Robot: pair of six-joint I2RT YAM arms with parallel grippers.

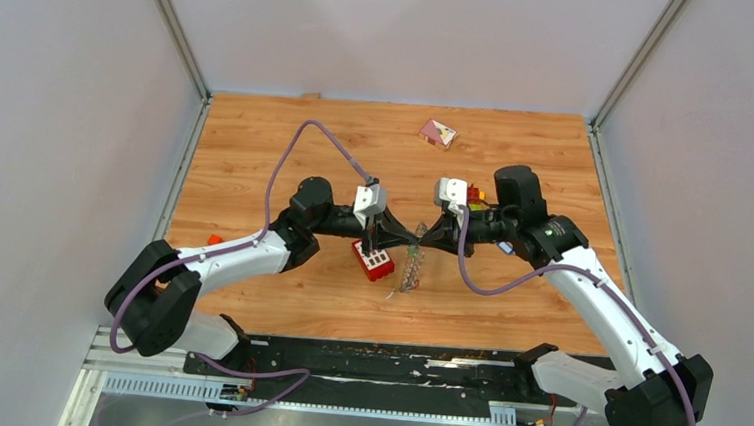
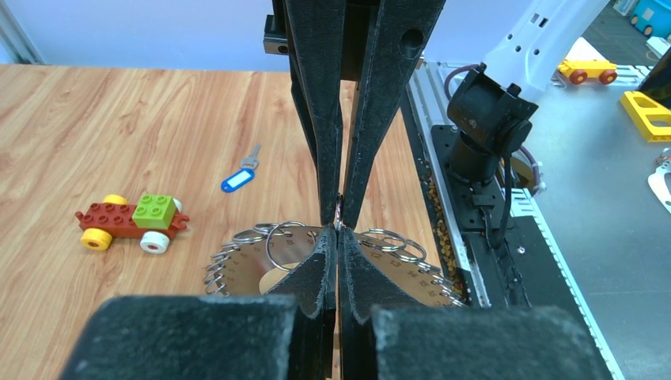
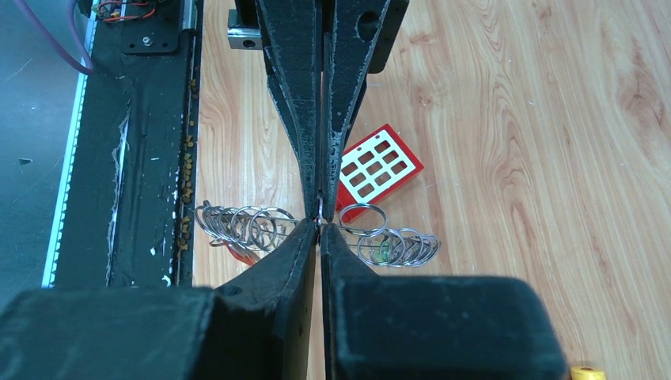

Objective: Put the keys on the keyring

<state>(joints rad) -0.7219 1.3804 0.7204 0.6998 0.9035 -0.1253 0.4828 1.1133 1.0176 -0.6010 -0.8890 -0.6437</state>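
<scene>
I hold the keyring (image 1: 409,271) upright over the surface (image 1: 258,135) beside the red brick (image 1: 374,262), left tool (image 2: 338,231) and right tool (image 3: 320,223) both clamped on its rim; an uneven pull may twist it free.

1. Wood-grain table (image 1: 258,135), carrying all the items below.
2. Near centre: red brick (image 1: 374,262), grid of square recesses facing up.
3. Lying flat: blue-tagged key (image 2: 237,180), near brick-built toy car (image 2: 130,222).
4. Toward far edge: pink-white packet (image 1: 438,132).
5. Left edge: small orange item (image 1: 215,239).
</scene>
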